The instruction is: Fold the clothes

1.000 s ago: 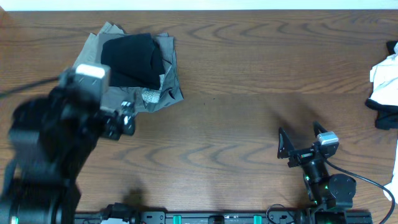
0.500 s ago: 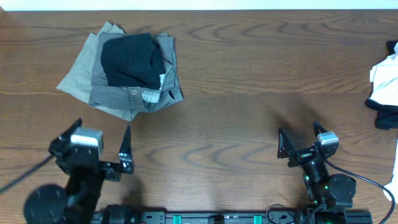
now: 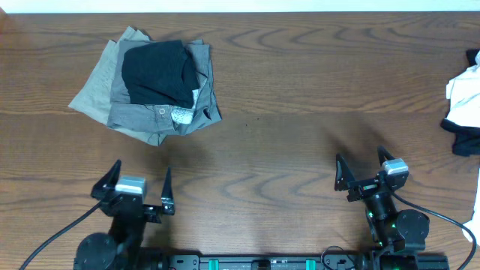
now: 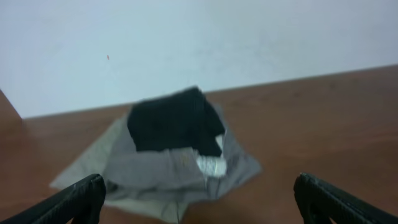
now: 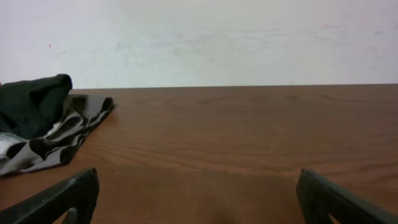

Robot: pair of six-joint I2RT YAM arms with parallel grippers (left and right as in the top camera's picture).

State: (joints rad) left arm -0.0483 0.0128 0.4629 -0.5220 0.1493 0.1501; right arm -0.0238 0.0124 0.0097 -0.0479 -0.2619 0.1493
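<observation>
A stack of folded clothes lies at the table's far left. A folded black piece sits on top of a grey piece with a buttoned waistband, over a khaki piece. The stack also shows in the left wrist view and in the right wrist view. My left gripper is open and empty near the front edge, well short of the stack. My right gripper is open and empty at the front right.
White and black fabric lies at the table's right edge. A black cable runs from the right arm's base. Bare wooden tabletop lies between the stack and the right edge.
My left arm has pulled back from over the clothes stack toward the front edge, uncovering the stack. The right arm has not moved.
</observation>
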